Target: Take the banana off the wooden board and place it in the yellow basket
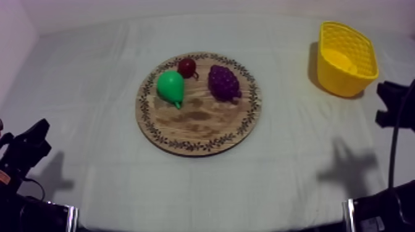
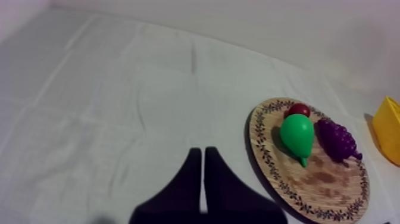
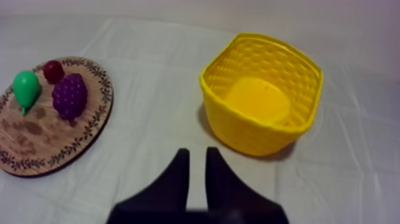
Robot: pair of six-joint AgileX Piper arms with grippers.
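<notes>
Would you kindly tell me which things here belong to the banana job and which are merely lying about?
Job: wooden board; yellow basket, with a smooth yellow shape inside, perhaps the banana.
Lying about: pear; bunch of grapes; small red fruit, all on the board.

The left arm (image 1: 26,148) and right arm (image 1: 394,103) are plain black and blocky. The left tool (image 2: 203,179) and right tool (image 3: 197,179) each have two flat black fingers (image 2: 187,186) narrowing toward the tips.

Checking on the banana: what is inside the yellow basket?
Inside the yellow basket a smooth yellow patch shows at the bottom; banana or bare floor, I cannot tell. The near wall hides the front.
</notes>
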